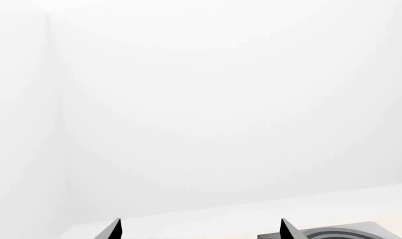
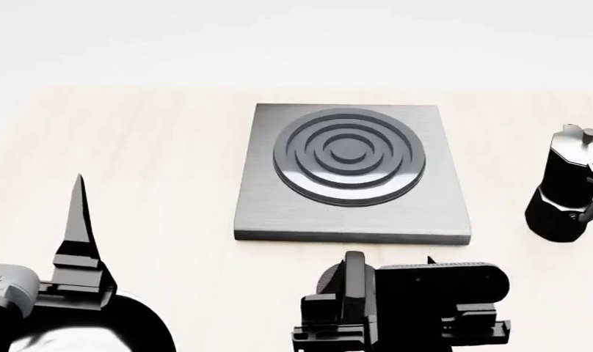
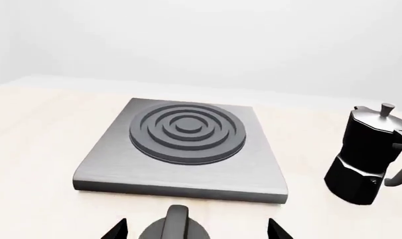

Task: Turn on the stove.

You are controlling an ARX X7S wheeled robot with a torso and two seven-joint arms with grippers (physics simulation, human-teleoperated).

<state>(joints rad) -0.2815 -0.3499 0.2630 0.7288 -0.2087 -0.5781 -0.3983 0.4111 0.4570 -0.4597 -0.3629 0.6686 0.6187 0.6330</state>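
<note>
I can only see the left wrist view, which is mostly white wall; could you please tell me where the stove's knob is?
Observer: The knob sits just in front of the near edge of the stove; it shows in the right wrist view.
Operator: Thank you. Is the right gripper near it?
Observer: Yes. The right gripper is open, with one fingertip on each side of the knob and neither touching it.
Operator: Is anything else close by?
Observer: A black moka pot stands upright to the right of the stove, apart from it.
</note>
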